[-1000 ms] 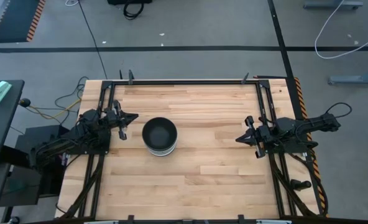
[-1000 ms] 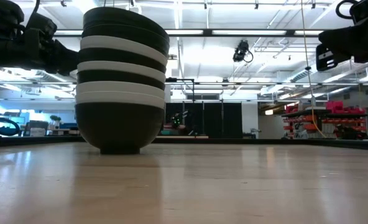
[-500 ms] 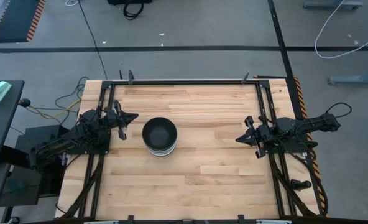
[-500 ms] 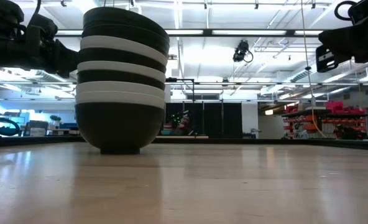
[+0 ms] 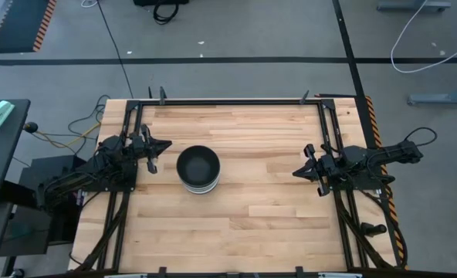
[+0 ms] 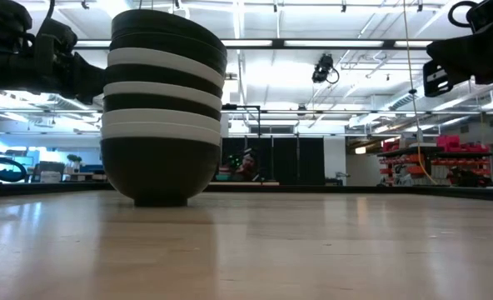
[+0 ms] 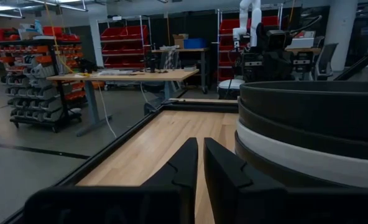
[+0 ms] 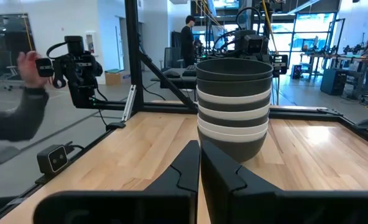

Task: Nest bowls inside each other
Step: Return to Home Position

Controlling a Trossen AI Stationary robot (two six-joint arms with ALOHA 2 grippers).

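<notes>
The bowls [image 5: 198,169] stand nested in one upright stack on the table, left of its middle, with a black bowl on top. In the low view the stack [image 6: 163,108] shows black and white rims in bands, and its black bottom bowl rests on its foot on the wood. My left gripper [image 5: 165,145] hovers shut just left of the stack and touches nothing; its wrist view shows the upper rims [image 7: 308,124] close beside the shut fingers [image 7: 198,152]. My right gripper [image 5: 297,173] is shut near the right rail, well apart from the stack [image 8: 235,102].
Black frame rails [image 5: 325,139] run along the table's left, right and far edges. Bare wood [image 5: 259,216] lies between the stack and the right arm and toward the near edge. A person's sleeve and hand [image 8: 19,93] show beyond the table in the right wrist view.
</notes>
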